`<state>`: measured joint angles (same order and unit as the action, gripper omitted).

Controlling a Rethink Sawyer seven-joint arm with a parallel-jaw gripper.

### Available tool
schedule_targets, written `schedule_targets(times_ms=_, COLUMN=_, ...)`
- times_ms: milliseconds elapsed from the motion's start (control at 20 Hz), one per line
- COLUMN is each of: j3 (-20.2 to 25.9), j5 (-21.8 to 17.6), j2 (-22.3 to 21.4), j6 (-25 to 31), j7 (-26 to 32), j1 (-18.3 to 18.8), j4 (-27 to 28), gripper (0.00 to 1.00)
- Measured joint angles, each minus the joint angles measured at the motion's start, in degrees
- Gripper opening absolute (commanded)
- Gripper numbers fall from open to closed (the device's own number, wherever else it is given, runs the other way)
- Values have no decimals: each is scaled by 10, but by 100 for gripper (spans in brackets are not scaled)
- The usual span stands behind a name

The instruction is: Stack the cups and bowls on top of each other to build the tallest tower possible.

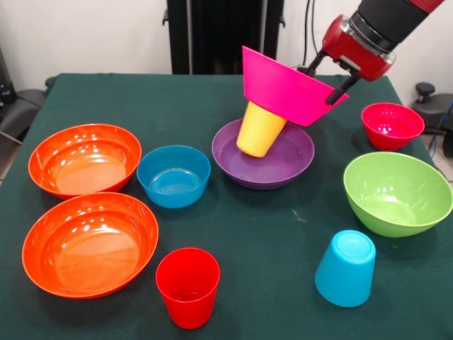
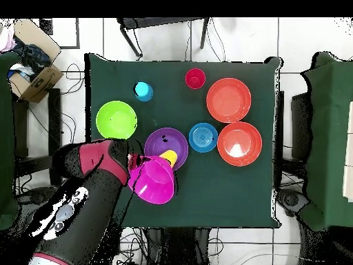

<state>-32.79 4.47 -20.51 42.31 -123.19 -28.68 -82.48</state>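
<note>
My gripper [image 1: 327,83] is open at the rim of the magenta bowl [image 1: 283,86], which is tilted in the air. The bowl's underside touches or sits just over the yellow cup [image 1: 260,129], which leans inside the purple bowl [image 1: 283,166]. Two orange bowls [image 1: 83,157] [image 1: 88,243] sit at the left, with the small blue bowl [image 1: 173,175] beside them. The red cup [image 1: 187,285] stands upright at the front. The light blue cup [image 1: 345,268] stands upside down. The lime green bowl [image 1: 396,193] and the small crimson bowl [image 1: 391,125] are at the right.
In the overhead view the arm [image 2: 89,179] comes in from the bottom left and hides the crimson bowl. A cardboard box [image 2: 31,69] sits off the table at the top left. The green table [image 1: 269,283] has bare cloth between the cups.
</note>
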Motion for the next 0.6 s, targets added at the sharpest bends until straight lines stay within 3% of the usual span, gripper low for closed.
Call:
schedule_targets(times_ms=550, j3=0, j5=0, j2=0, j6=-13, j7=0, j1=23, j4=0, gripper=100)
schedule_targets(times_ms=600, j3=0, j5=0, j2=0, j6=-25, j7=0, j1=32, j4=0, gripper=0)
